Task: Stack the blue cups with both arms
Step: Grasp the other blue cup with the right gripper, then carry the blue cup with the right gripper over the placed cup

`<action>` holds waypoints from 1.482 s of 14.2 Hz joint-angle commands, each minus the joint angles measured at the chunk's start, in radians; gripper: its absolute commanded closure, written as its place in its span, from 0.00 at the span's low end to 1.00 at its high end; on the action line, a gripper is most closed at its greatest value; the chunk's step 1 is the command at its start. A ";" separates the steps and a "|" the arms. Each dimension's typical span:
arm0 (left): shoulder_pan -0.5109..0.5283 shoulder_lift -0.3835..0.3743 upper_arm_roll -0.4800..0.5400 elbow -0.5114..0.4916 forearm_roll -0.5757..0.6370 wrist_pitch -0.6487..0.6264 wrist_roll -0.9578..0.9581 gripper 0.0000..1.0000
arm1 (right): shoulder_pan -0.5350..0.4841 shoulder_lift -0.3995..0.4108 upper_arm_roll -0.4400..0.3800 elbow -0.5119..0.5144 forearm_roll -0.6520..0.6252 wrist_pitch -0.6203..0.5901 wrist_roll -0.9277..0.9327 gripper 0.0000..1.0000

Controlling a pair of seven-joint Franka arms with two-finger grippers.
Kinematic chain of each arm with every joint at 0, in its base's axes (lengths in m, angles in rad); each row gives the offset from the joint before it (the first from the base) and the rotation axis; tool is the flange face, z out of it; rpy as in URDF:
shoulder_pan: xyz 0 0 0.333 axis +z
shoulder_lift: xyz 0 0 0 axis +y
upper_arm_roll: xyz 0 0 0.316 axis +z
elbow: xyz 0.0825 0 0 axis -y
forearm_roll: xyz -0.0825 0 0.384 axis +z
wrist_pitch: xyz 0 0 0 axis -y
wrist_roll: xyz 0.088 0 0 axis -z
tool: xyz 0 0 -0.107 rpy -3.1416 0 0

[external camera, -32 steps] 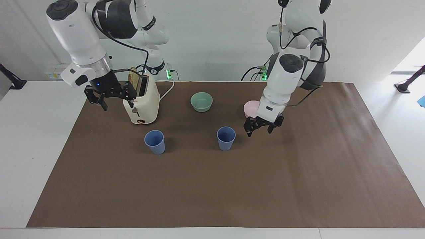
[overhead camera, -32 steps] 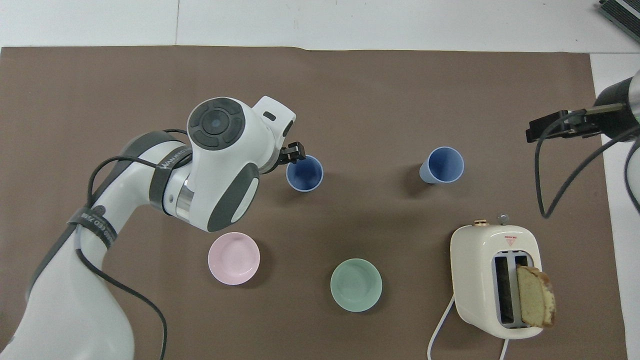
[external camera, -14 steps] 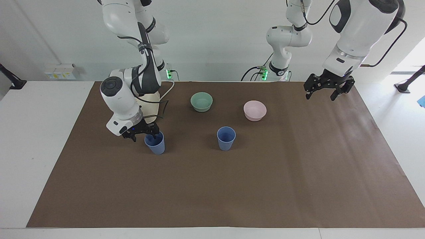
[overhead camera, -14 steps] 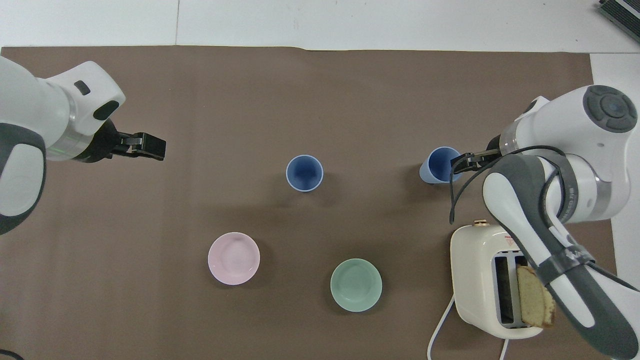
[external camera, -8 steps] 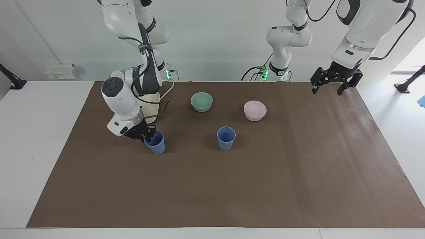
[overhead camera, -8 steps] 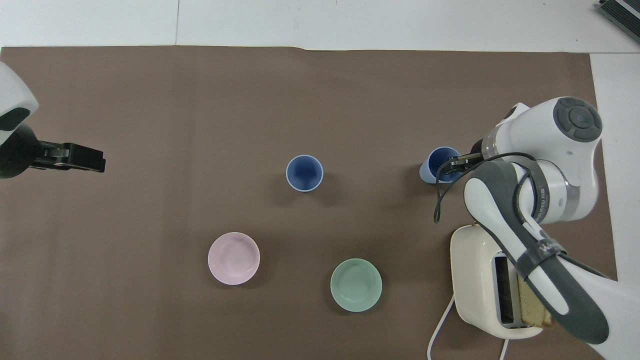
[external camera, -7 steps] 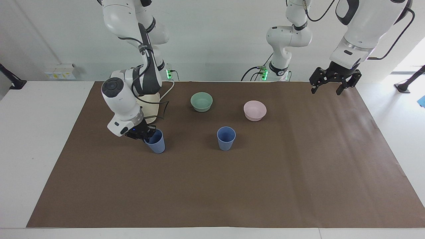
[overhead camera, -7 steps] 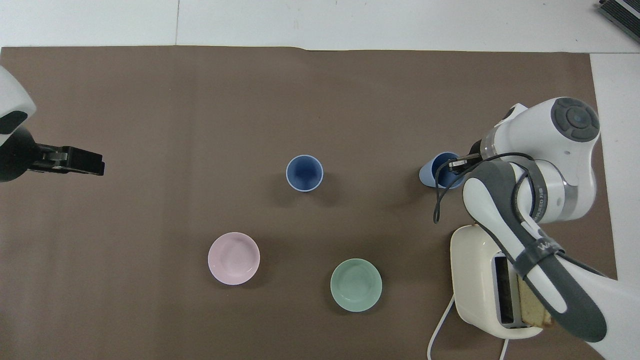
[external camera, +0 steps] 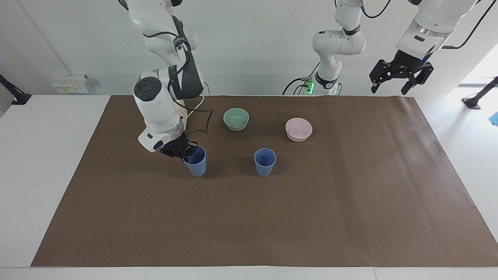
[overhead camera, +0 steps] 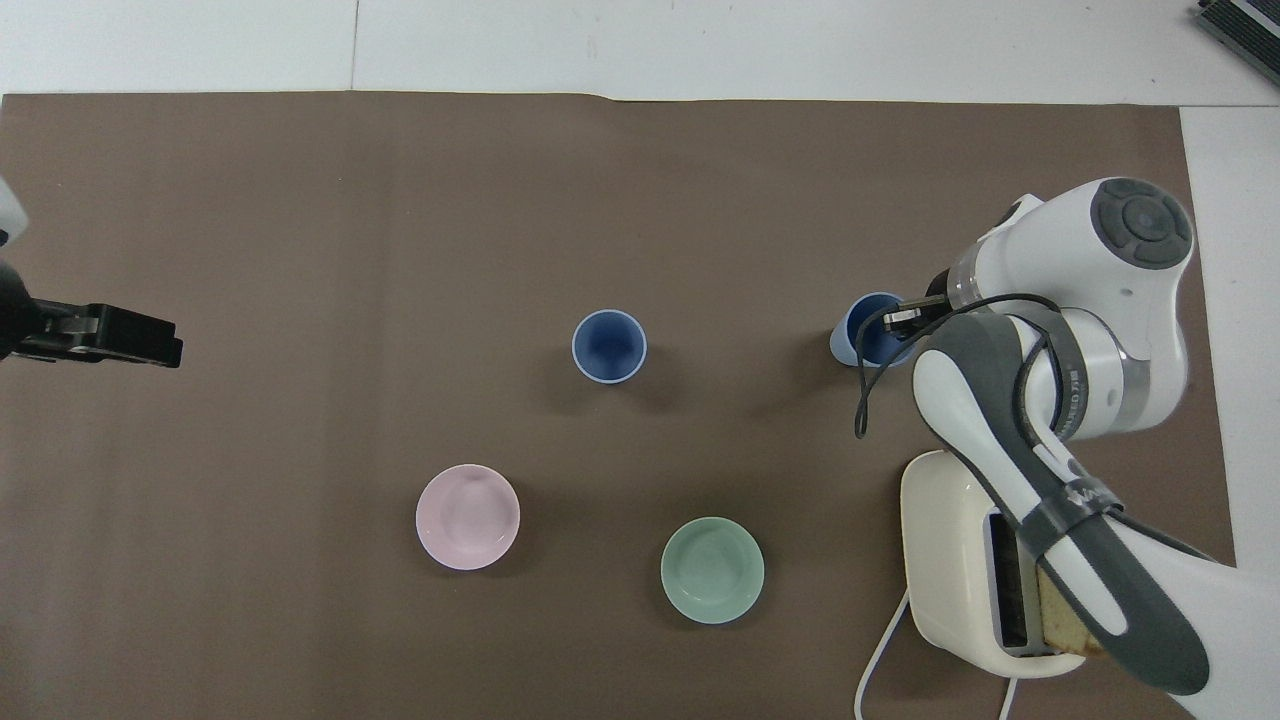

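A blue cup [external camera: 196, 160] is being gripped at its rim by the right gripper [external camera: 179, 149], whose jaws are clamped on the rim, one finger inside the mouth and one outside. That cup is being held upright, low over the brown mat [external camera: 272, 217]; whether its base is touching the mat cannot be told. In the overhead view the same cup [overhead camera: 862, 331] is partly covered by the right arm's wrist and black cable. The second blue cup [external camera: 265, 161] is standing upright on the mat near the table's middle, well apart from the held cup and untouched by either arm. A pink bowl [external camera: 298, 129] and a green bowl [external camera: 236, 119] are resting on the mat nearer to the robots than the upright cup. A cream toaster [overhead camera: 985, 570] with a slice of bread [overhead camera: 1070, 620] in its slot is sitting at the right arm's end of the table, largely hidden by the right arm. The left gripper [external camera: 400, 76] is being held high over the mat's edge at the left arm's end of the table, its jaws spread wide and nothing between them; the left arm is still moving away.
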 commanded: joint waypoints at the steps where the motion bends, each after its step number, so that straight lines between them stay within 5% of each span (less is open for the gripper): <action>1: 0.005 -0.015 -0.001 -0.004 0.006 -0.015 0.001 0.00 | 0.059 0.008 0.008 0.059 0.025 -0.047 0.080 1.00; 10: 0.007 -0.018 0.001 -0.009 0.008 -0.053 0.007 0.00 | 0.210 0.035 0.021 0.223 0.085 -0.148 0.353 1.00; 21: 0.007 -0.018 -0.001 -0.006 0.008 -0.056 0.009 0.00 | 0.264 0.080 0.021 0.223 0.080 -0.049 0.363 1.00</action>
